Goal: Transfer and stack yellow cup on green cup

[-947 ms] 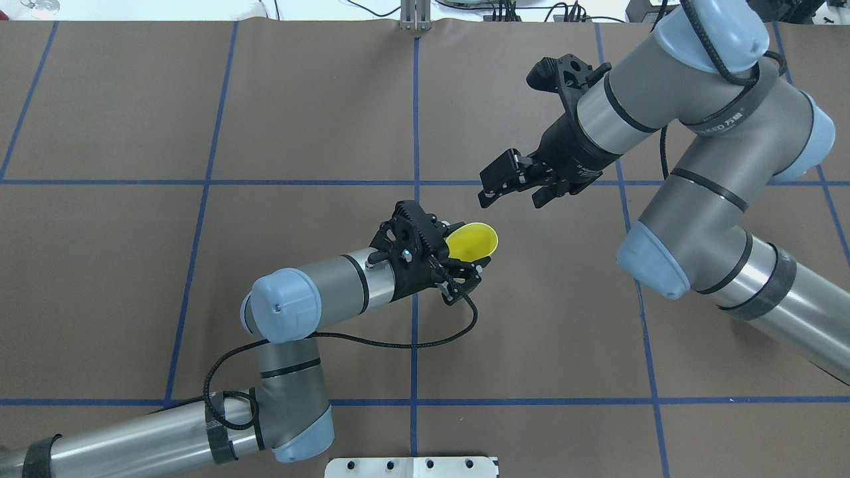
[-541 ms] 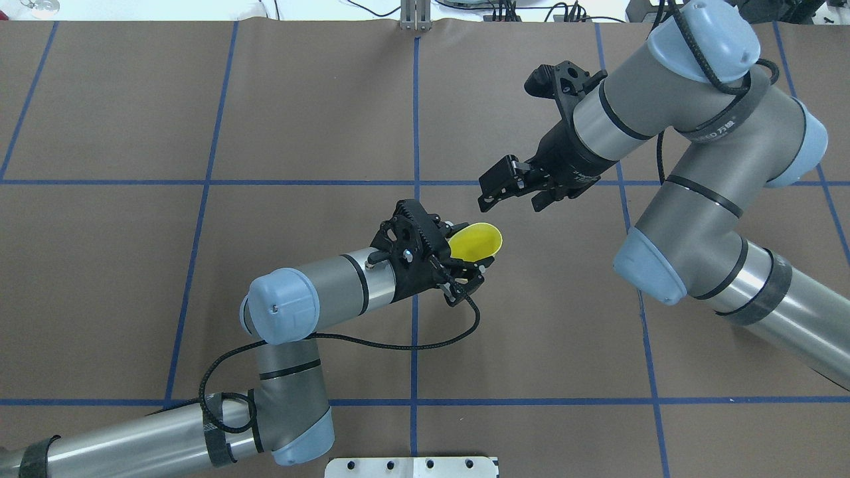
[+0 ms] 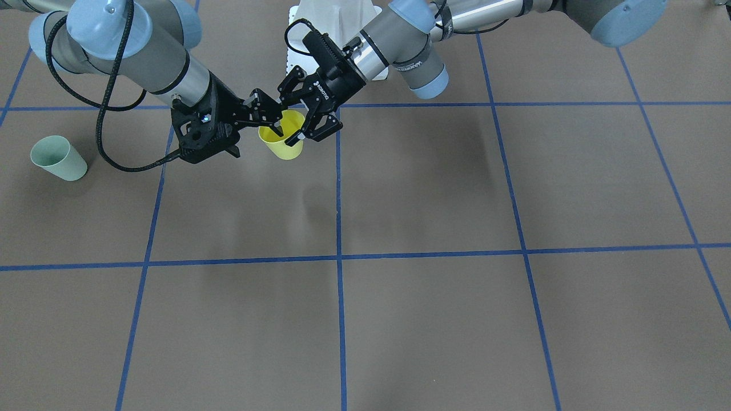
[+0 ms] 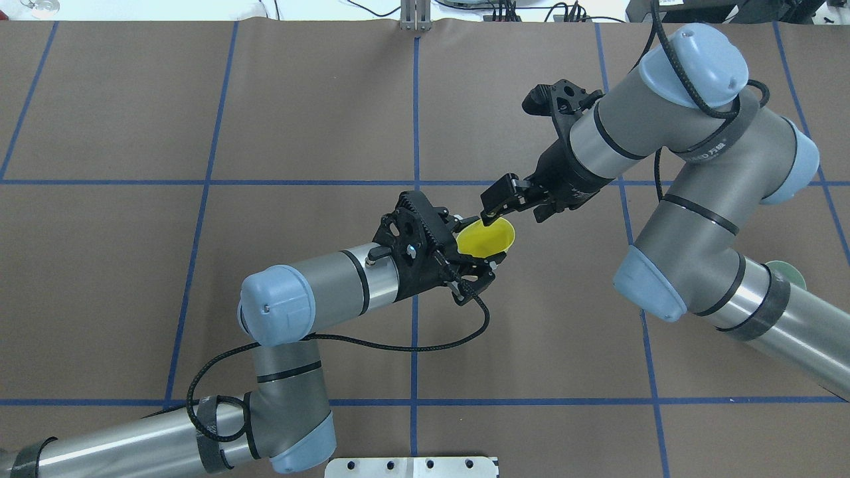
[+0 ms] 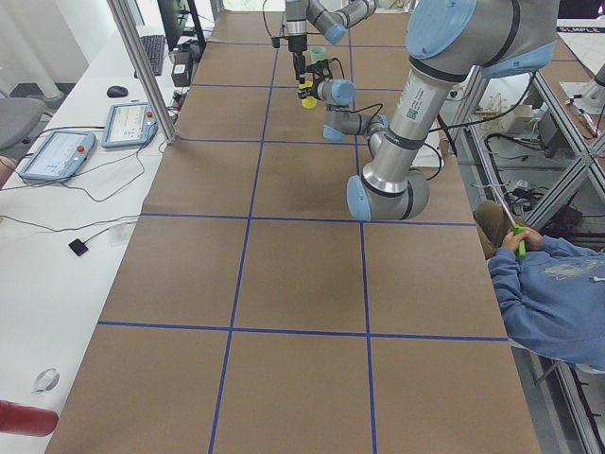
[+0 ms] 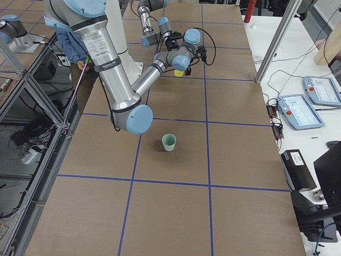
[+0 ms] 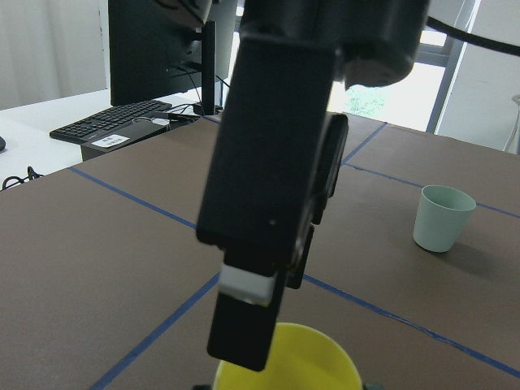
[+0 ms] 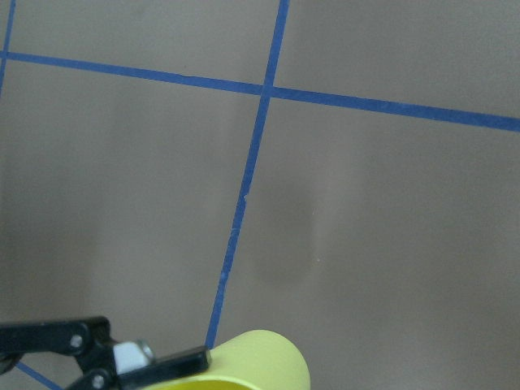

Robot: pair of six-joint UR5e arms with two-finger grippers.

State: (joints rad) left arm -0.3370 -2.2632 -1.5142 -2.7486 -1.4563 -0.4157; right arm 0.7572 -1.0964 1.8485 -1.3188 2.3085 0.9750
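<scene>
Brown table [image 4: 199,99], right gripper [image 4: 512,215] moved onto yellow cup [image 4: 488,238] rim, perhaps touching

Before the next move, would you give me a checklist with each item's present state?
1. Grip: left end effector shut on the yellow cup: ok.
2. Height: yellow cup held clear of the table: ok.
3. Receiver: right end effector open at the cup's rim: ok.
4. Alignment: right end effector straddling the cup wall: cannot tell.
5. Target: green cup upright, mouth unobstructed: ok.
</scene>
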